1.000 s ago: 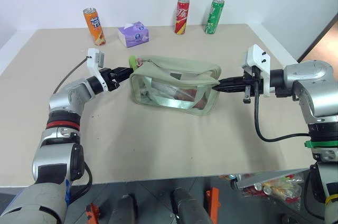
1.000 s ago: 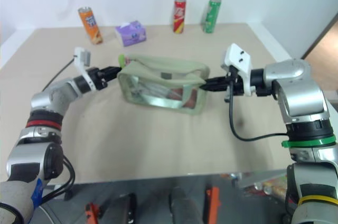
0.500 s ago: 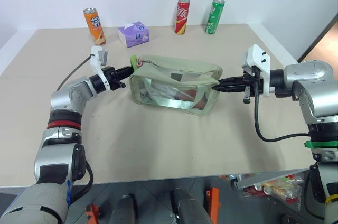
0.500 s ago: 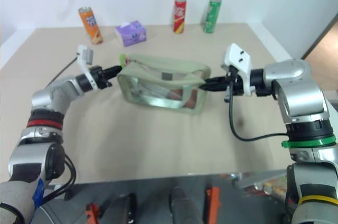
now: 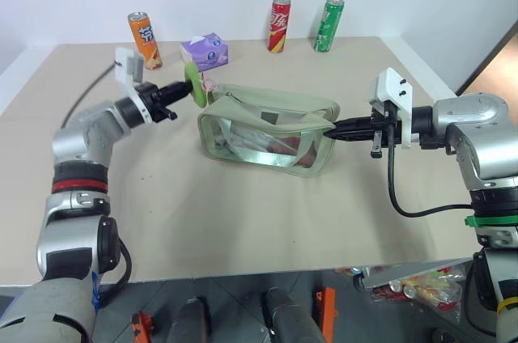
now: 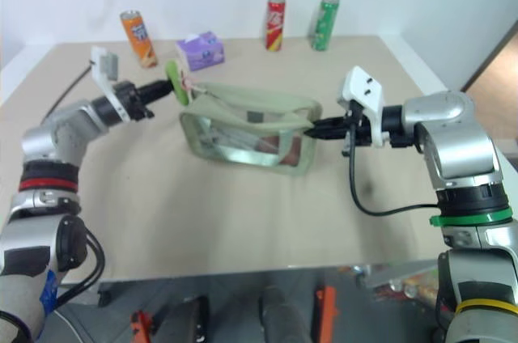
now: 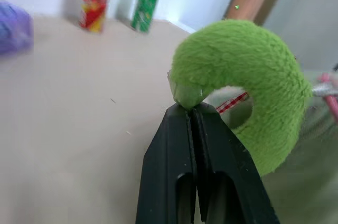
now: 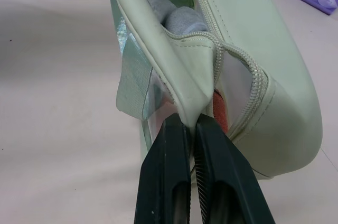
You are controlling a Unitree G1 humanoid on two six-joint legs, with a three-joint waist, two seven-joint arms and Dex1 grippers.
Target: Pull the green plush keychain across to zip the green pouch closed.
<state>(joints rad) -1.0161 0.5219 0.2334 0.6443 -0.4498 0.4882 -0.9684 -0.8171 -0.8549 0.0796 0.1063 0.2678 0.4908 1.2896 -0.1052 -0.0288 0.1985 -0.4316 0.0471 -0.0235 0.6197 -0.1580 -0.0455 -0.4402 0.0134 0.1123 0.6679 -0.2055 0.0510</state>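
Note:
The green pouch (image 5: 267, 129) lies mid-table, its clear side panel facing me and its zipper (image 8: 240, 55) open along the top. The green plush keychain (image 5: 193, 85) hangs in the air just past the pouch's left end, still joined to it by a pinkish ring. My left gripper (image 5: 181, 91) is shut on the keychain's edge (image 7: 237, 71). At the pouch's right end my right gripper (image 5: 333, 128) is shut on the folded fabric edge (image 8: 185, 94).
Along the table's far edge stand an orange can (image 5: 144, 39), a purple tissue pack (image 5: 205, 52), a red can (image 5: 279, 24) and a green can (image 5: 328, 25). The table's front edge (image 5: 243, 274) runs below the pouch.
My left gripper has shut on the keychain and lifted it up and a little left, off the pouch's left end. The right gripper and the pouch's right end have stayed put.

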